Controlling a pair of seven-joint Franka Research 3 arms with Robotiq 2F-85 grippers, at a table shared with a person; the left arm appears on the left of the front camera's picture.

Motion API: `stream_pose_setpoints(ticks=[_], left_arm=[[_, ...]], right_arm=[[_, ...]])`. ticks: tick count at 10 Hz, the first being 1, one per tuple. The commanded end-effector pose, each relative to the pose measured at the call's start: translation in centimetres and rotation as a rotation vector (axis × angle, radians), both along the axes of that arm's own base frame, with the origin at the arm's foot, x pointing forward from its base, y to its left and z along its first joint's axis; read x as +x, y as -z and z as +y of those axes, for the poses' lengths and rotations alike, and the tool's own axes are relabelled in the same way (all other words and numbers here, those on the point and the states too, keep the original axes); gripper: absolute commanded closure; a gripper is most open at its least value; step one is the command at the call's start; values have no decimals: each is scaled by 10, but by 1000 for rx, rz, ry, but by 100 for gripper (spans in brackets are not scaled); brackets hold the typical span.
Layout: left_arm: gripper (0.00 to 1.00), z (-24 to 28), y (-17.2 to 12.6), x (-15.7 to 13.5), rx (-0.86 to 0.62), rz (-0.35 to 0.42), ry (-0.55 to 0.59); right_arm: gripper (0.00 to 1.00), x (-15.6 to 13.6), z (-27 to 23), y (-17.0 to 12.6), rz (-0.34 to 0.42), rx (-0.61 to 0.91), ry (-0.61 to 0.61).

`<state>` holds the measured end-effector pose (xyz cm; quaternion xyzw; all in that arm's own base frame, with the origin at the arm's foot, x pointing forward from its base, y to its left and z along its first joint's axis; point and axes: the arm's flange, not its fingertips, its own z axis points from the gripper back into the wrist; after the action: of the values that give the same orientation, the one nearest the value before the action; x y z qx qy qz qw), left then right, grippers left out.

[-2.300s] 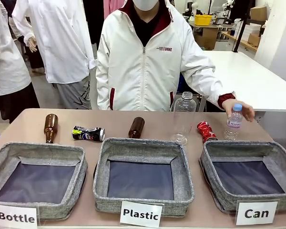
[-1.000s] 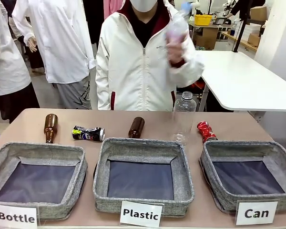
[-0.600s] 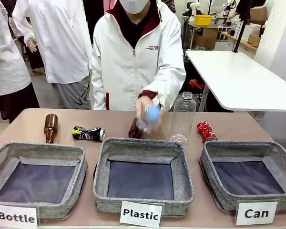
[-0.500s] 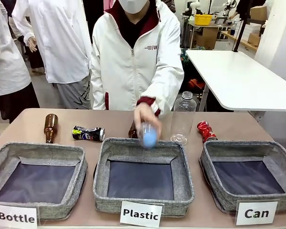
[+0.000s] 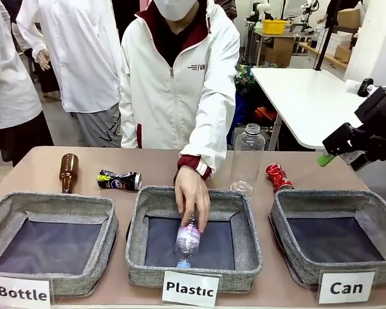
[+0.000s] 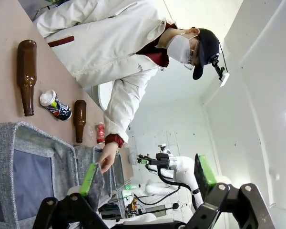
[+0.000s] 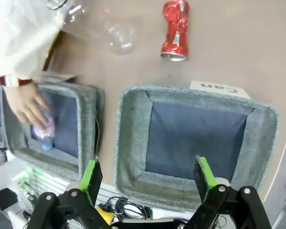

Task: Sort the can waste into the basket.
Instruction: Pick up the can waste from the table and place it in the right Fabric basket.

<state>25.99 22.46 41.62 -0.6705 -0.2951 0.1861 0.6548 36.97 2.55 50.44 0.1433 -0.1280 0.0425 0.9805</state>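
Note:
A crushed red can [image 5: 278, 176] lies on the table just behind the "Can" basket [image 5: 321, 198]. The black printed can [image 5: 119, 180] lies far left, between two brown bottles. My right gripper [image 5: 334, 151] hangs open high above the table's right end, over the Can basket's far corner. In the right wrist view its open fingers [image 7: 148, 176] frame the Can basket [image 7: 133, 138], with the red can [image 7: 175, 31] beyond it. My left gripper [image 6: 148, 174] is open with nothing between its fingers; its view shows the black can [image 6: 55, 105] and the red can [image 6: 100, 133] far off.
The person's hand [image 5: 193, 196] holds a small plastic bottle [image 5: 188, 238] inside the "Plastic" basket [image 5: 244, 212]. A clear bottle [image 5: 246, 159] stands behind it. Brown bottles [image 5: 68, 171] lie behind the "Bottle" and "Plastic" baskets. A white table stands at the back right.
The person has carried the small plastic bottle from the right, up and down into the Plastic basket. My right arm has come into the front view at the right.

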Motion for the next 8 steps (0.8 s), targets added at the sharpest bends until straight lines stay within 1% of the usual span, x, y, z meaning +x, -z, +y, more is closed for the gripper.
stream_pose_setpoints(ticks=[1,2,3,4,5,7,8], left_arm=[[0,-2,0,-4,10,-18,12],[0,-2,0,-4,10,-18,12],[0,-2,0,-4,10,-18,12],[0,-2,0,-4,10,-18,12],[0,-2,0,-4,10,-18,12],[0,-2,0,-4,10,-18,12],[0,-2,0,-4,10,-18,12]], right_arm=[[0,2,4,-1,-3,-22,-2],[0,26,10,3,39,-40,13],[0,55,14,11,64,-41,-17],[0,84,19,20,92,-63,-21],[0,117,26,36,127,-98,37],[0,159,35,68,147,-111,61],[0,176,39,87,144,-130,66]])
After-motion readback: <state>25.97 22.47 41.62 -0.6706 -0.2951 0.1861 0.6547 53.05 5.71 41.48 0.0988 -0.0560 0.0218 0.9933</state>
